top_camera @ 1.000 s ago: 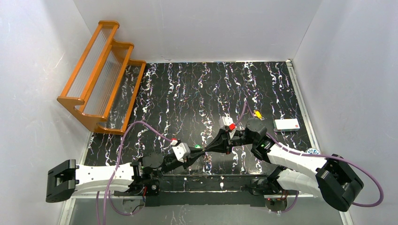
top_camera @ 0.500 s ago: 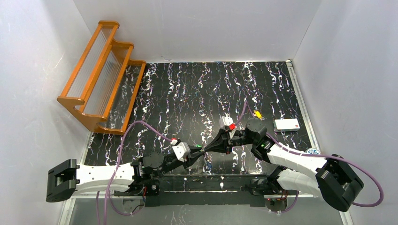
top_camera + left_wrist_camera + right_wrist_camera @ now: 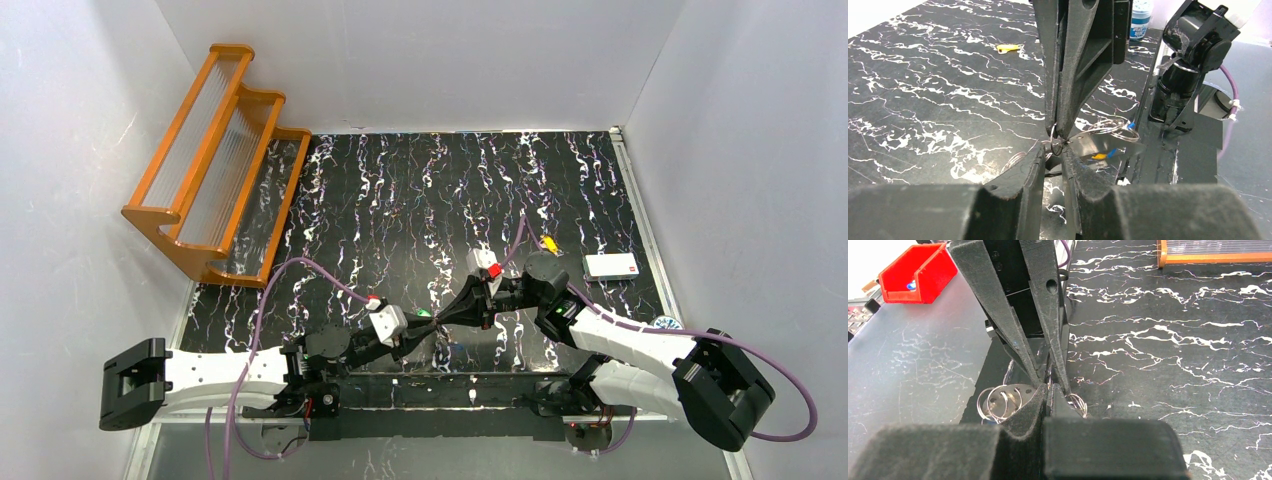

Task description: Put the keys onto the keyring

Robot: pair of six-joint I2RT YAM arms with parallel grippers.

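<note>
Change: against half a second ago, both arms almost unmoved, tips meeting at the same spot by the middle of the near edge of the counter; pale wire loop below the tips fainter from above.
Red bin: off the counter, beyond its near edge; one small blue item inside, too small to name.
Left gripper: pads nearly together, only a thin slit between them; a small wire ring of the keyring caught in that slit.
Right gripper: pads pressed flat together, no gap; tip on the same small ring, nose to nose with the left gripper; pinching the wire or merely touching it, cannot tell.
Keyring: silver plate raised off the counter, hanging just beside the joined tips on the near-edge side, several wire loops threaded through it.
Blue key: at the wire loops on the plate's outer end; an orange-yellow patch on the plate itself, key or reflection unclear.
Tub: round, blue and white, by the near right corner; contents hidden.
White box: flat, red mark on top, near the right edge.
Yellow key: loose and flat on the counter, near the white box, well apart from the keyring.
Rack: orange, stepped, clear slats, at the far left corner.
</note>
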